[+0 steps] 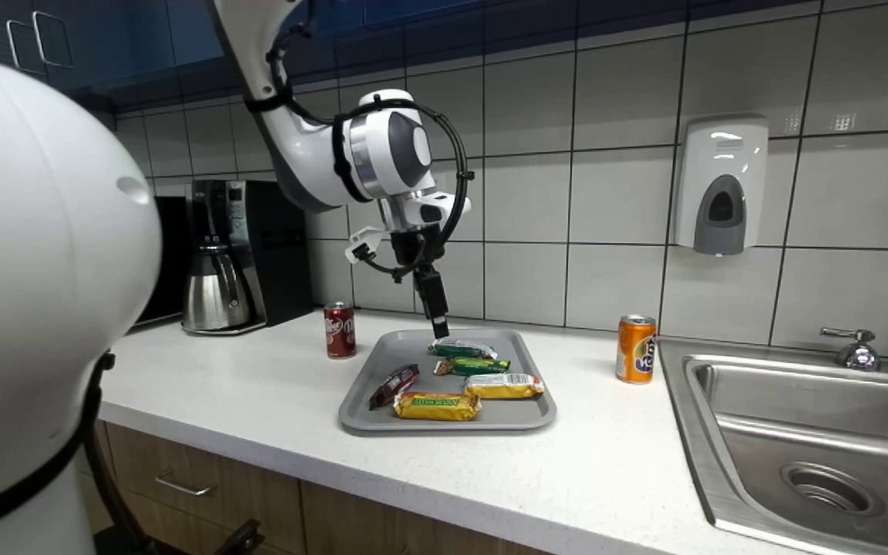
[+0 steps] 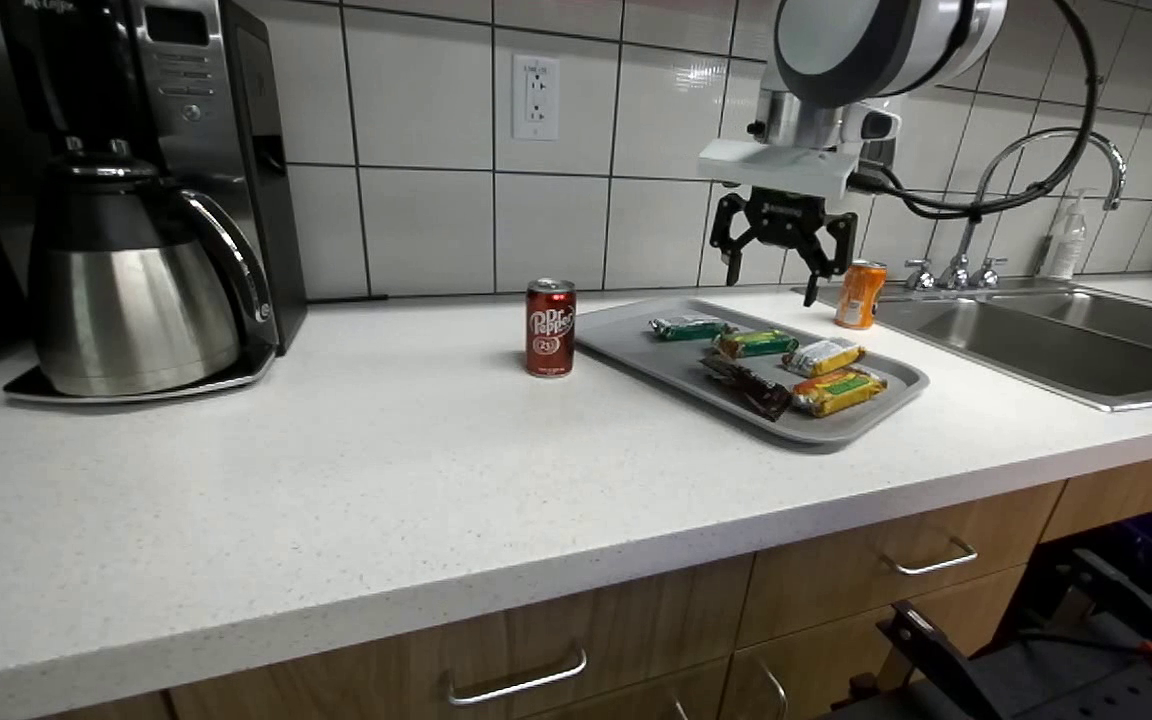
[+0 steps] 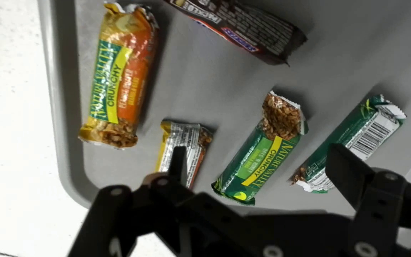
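My gripper (image 2: 772, 286) hangs above a grey tray (image 1: 367, 416), fingers wide apart and nothing between them. In the wrist view, a green granola bar (image 3: 259, 160) with its label up lies below the gap. The left finger (image 3: 178, 160) partly covers a silver-backed yellow bar (image 3: 187, 137); the right finger (image 3: 344, 171) overlaps a green bar with a barcode (image 3: 369, 135). A yellow and orange bar (image 3: 116, 85) rests near the tray's edge. A dark brown Snickers bar (image 3: 248, 28) lies at the top of that view. Both exterior views show the fingers above the bars, touching none.
On the white counter, a red Dr Pepper can (image 2: 549, 330) stands beside the tray. An orange Fanta can (image 1: 636, 351) is between tray and sink (image 1: 814, 432). A coffee maker (image 1: 251, 247) with a steel carafe (image 2: 136, 310) stands farther off. Behind runs a tiled wall (image 1: 529, 193).
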